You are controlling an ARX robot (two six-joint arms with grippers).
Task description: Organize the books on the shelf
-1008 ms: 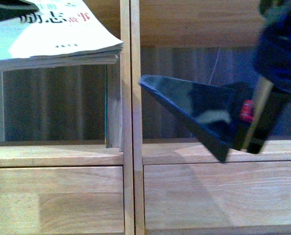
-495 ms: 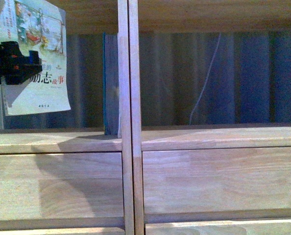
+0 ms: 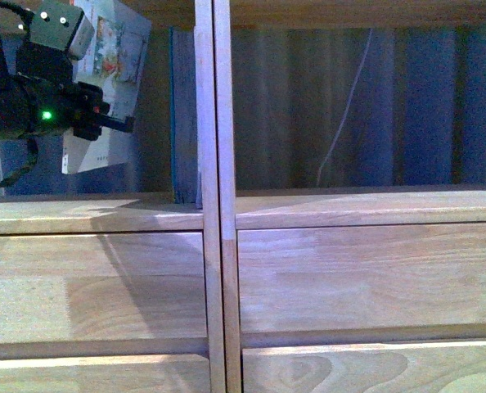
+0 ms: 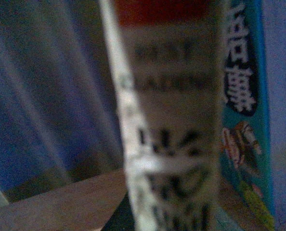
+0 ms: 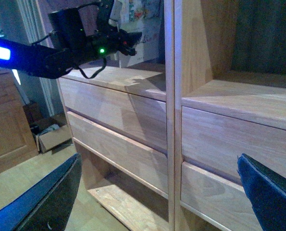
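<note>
My left gripper (image 3: pixel 104 123) is shut on the book (image 3: pixel 116 49), a thin paperback with a white cover and a greenish picture. It holds the book roughly upright, above the board of the shelf's (image 3: pixel 218 246) left compartment. In the left wrist view the book (image 4: pixel 167 120) is a blurred white spine with a red block, close to the lens. A teal book (image 3: pixel 184 115) stands against the central divider, and it also shows in the left wrist view (image 4: pixel 244 120). My right gripper (image 5: pixel 157 197) is open and empty in front of the lower drawer fronts.
A white cable (image 3: pixel 341 123) hangs in the right compartment. Two rows of plain drawer fronts (image 3: pixel 349 278) lie below the compartments. In the right wrist view a cardboard box (image 5: pixel 51 137) sits on the floor and a wooden cabinet (image 5: pixel 3 120) stands beside the shelf.
The book has gone from lying flat up high to upright, and my left arm has carried it further into the left compartment. My right gripper has left the front view.
</note>
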